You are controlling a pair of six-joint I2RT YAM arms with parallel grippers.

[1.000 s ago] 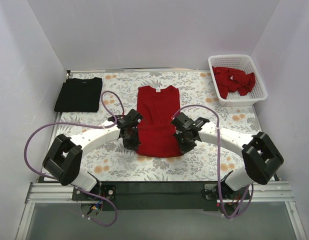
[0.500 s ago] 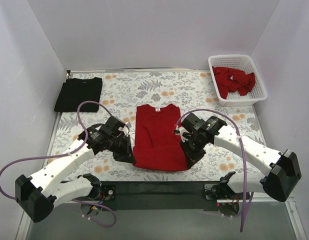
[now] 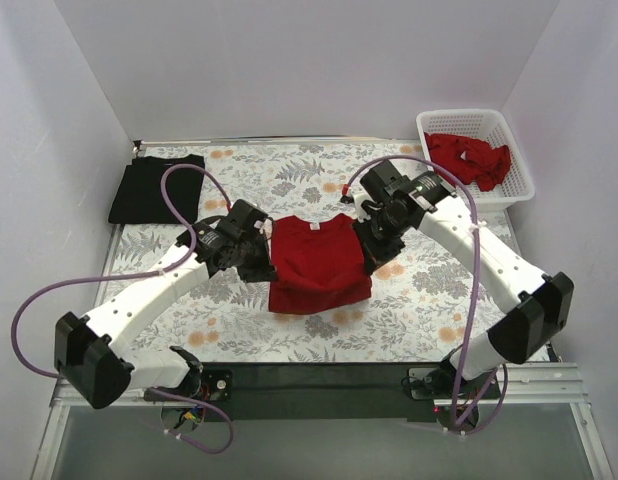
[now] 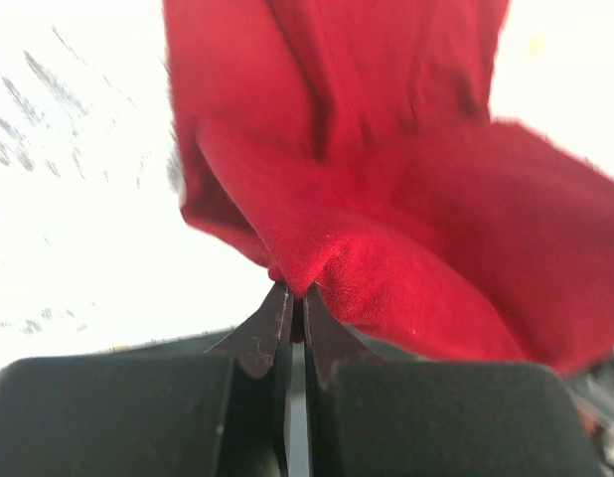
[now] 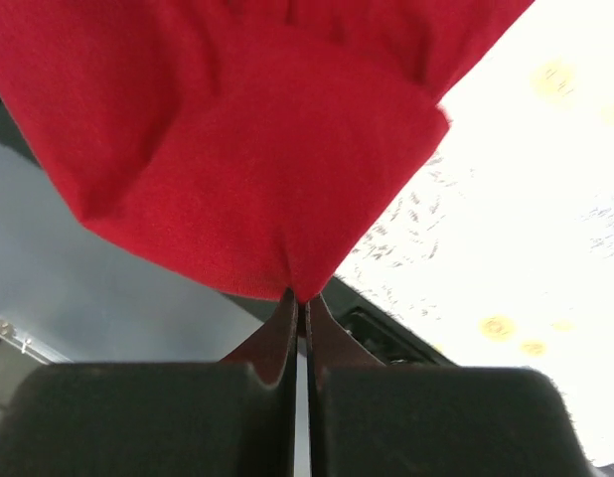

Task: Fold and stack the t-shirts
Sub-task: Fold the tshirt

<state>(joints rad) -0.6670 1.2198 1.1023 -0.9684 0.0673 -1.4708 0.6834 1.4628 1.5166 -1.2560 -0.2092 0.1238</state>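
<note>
My left gripper (image 3: 261, 262) and right gripper (image 3: 371, 246) are each clamped on one side edge of the red shirt (image 3: 317, 265), over the middle of the bench (image 3: 429, 290). The black shirt (image 3: 157, 188) lies folded at the far left corner. More red shirts (image 3: 469, 158) sit in the basket (image 3: 486, 201) at the far right corner.

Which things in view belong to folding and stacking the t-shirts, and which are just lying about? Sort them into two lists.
Belong to the job:
- red t-shirt, pinched by the left gripper and right gripper
- folded black t-shirt
- crumpled red t-shirts in the white basket

Just lying about:
- the white basket itself
- flowered table
</note>
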